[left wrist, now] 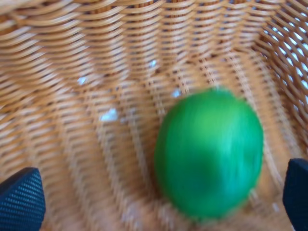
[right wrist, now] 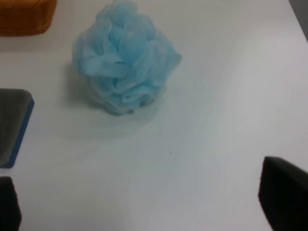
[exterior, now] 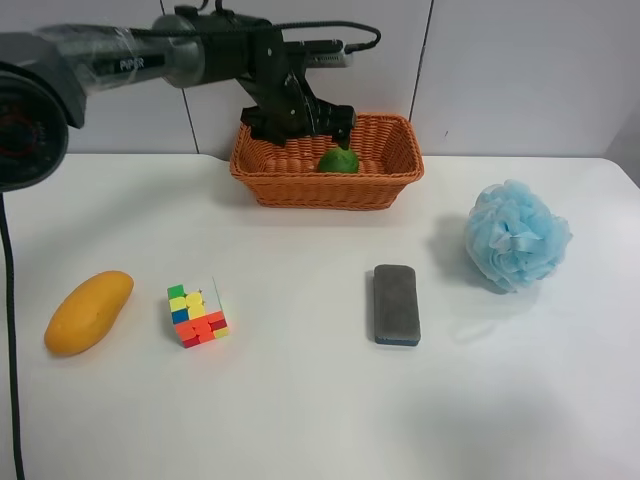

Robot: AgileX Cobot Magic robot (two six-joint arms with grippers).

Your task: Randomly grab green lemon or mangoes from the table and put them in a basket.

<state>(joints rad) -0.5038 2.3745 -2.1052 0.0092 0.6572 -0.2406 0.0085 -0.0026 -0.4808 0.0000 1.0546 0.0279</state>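
Observation:
The green lemon (exterior: 339, 161) lies inside the orange-brown wicker basket (exterior: 398, 178) at the back of the white table (exterior: 300, 400). In the left wrist view the lemon (left wrist: 209, 151) is blurred on the basket floor (left wrist: 96, 96). My left gripper (exterior: 300, 128) hangs over the basket, open, with the lemon below it and free of its fingers (left wrist: 21, 199). The orange-yellow mango (exterior: 88, 312) lies on the table at the exterior high view's left. My right gripper (right wrist: 144, 197) is open and empty over bare table; its arm is out of the exterior high view.
A multicoloured cube (exterior: 197, 313) sits beside the mango. A grey eraser block (exterior: 396, 304) lies mid-table, also in the right wrist view (right wrist: 13, 125). A blue mesh bath sponge (exterior: 516, 236) sits at the exterior high view's right, also in the right wrist view (right wrist: 125, 57).

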